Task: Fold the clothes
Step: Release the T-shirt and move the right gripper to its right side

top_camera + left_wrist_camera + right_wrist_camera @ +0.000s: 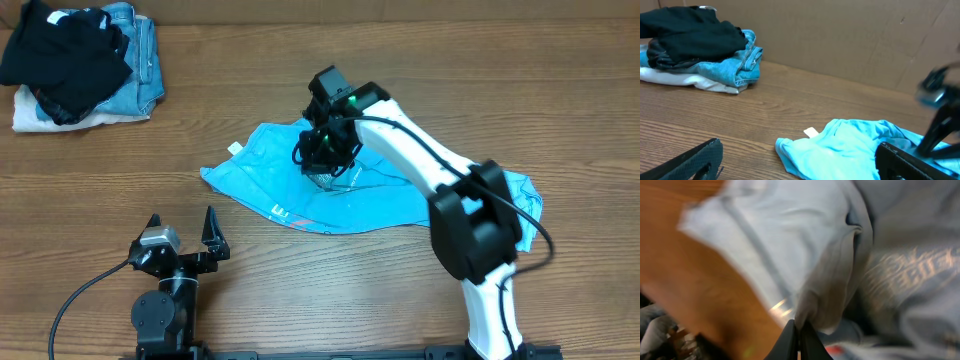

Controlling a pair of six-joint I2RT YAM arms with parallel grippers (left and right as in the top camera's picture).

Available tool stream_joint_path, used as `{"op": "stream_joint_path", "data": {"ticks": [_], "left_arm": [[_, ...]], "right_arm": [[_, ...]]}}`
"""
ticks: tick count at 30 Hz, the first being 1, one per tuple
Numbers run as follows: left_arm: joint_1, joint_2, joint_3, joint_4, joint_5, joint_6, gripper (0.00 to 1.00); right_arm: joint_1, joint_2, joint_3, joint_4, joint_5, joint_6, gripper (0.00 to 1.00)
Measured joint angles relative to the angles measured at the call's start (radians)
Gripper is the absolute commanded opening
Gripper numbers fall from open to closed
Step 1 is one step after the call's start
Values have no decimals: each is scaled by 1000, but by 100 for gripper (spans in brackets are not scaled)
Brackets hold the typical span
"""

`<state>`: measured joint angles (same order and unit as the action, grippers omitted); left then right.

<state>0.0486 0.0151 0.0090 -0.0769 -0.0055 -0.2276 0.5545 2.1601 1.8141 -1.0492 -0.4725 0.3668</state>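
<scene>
The sky-blue T-shirt (350, 195) lies crumpled across the middle of the table, with white print near its front edge. My right gripper (328, 160) reaches over its upper middle and is shut on a fold of the fabric (820, 307), lifting it a little. The shirt looks pale grey-blue with faint lettering in the right wrist view. My left gripper (182, 232) is open and empty near the front left, short of the shirt's left edge (840, 150); its black fingers frame the shirt in the left wrist view.
A pile of a black garment (65, 50) on blue jeans (140, 55) and white cloth sits at the back left corner; it also shows in the left wrist view (695, 40). A cardboard wall (850, 35) stands behind the table.
</scene>
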Motion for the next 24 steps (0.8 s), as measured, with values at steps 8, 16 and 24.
{"op": "stream_joint_path", "data": {"ticks": [8, 16, 24], "left_arm": [[0, 0, 0, 0, 0, 0, 100], [0, 0, 0, 0, 0, 0, 100], [0, 0, 0, 0, 0, 0, 100]], "right_arm": [[100, -207, 46, -69, -25, 13, 4], [261, -199, 47, -83, 19, 69, 16], [257, -199, 46, -177, 186, 143, 58]]}}
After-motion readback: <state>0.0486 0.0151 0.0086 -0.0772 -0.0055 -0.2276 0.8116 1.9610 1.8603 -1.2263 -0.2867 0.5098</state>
